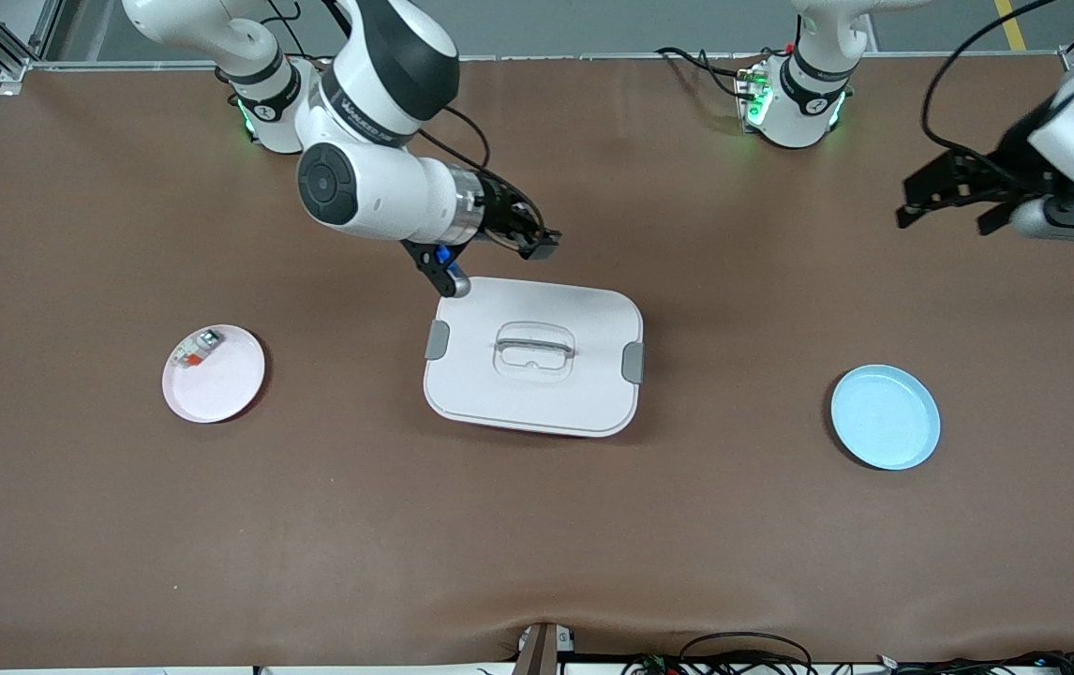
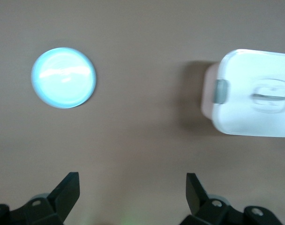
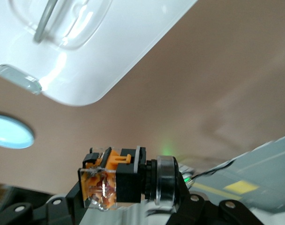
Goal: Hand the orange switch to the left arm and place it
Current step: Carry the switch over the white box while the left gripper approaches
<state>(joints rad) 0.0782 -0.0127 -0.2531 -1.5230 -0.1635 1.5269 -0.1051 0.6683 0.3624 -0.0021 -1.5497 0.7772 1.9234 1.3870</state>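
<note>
Over the upper edge of the box (image 1: pixel 533 356), at the centre of the front frame, we see the right tool (image 1: pixel 499 251) clamped shut on the orange switch (image 3: pixel 115 180), carried in the air just above the lid's corner nearest the robots' bases. In the right wrist view the switch sits crosswise between the fingers, a black block with an orange clip and a clear orange-tinted face, with the box's latch and recessed handle in that frame's upper left.

At the right edge of the front frame the left tool (image 1: pixel 954 202) moves over bare counter (image 1: pixel 537 544), jaws spread wide and holding nothing; its own wrist view shows both fingers well apart, the blue plate (image 1: pixel 885 417) in the upper left and the box at the right edge.

A pink plate (image 1: pixel 214 373) at centre left of the front frame carries only a small white-and-grey piece (image 1: pixel 197 350) with a red-orange part.

We judge the pick done and the carry toward a handover under way. The next move, as we read it, calls for the right arm to keep the switch clear of the lid while skirting the box toward the left arm's end, and for the left arm to come in and meet it with open jaws. The blue plate looks the likely destination, though we cannot be sure.
</note>
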